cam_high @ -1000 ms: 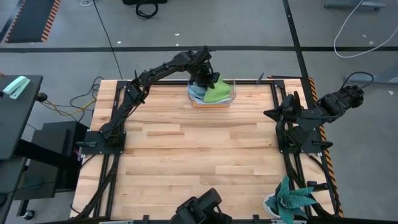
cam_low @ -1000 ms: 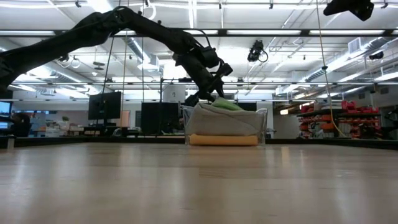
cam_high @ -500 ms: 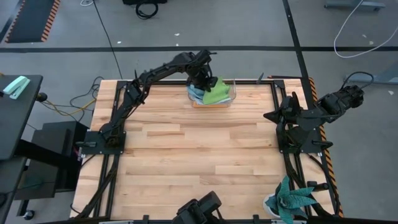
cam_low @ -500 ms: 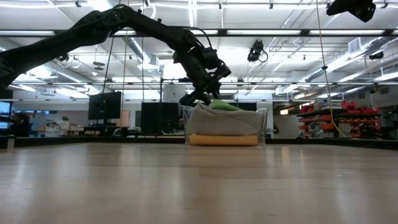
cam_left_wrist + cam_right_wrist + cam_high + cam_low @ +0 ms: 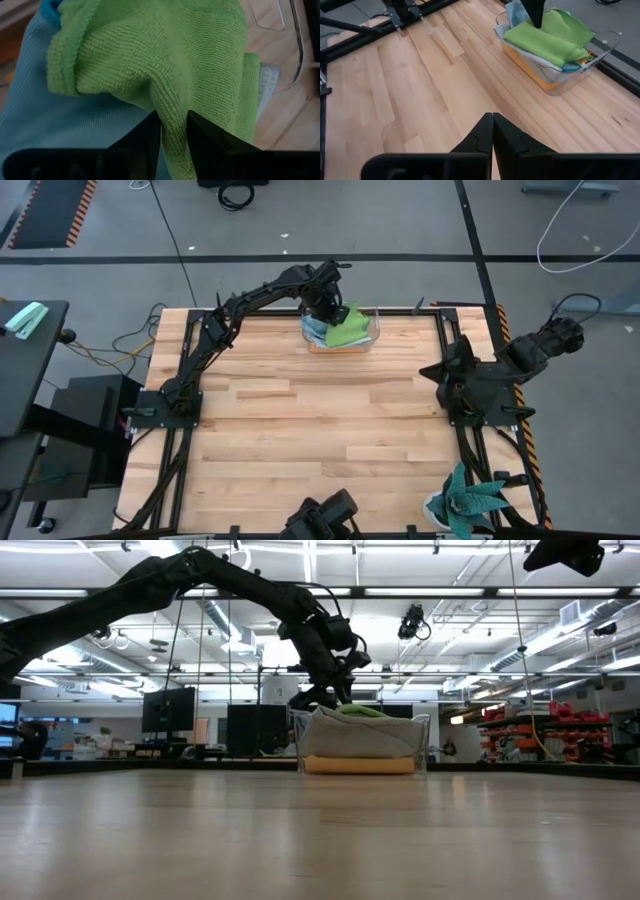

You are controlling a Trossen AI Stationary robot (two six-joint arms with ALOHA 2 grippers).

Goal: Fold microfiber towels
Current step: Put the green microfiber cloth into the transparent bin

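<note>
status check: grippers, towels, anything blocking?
Left gripper pinching the lime green towel atop the pile in the clear box. Right gripper shut, empty, waiting at table's right edge. Nothing in the way.

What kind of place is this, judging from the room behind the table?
Probably a robotics lab or industrial workshop. The low view shows a large open hall with rows of ceiling lights, dark monitors on benches and red storage shelving; from above, the wooden table stands on a grey concrete floor with loose cables.
</note>
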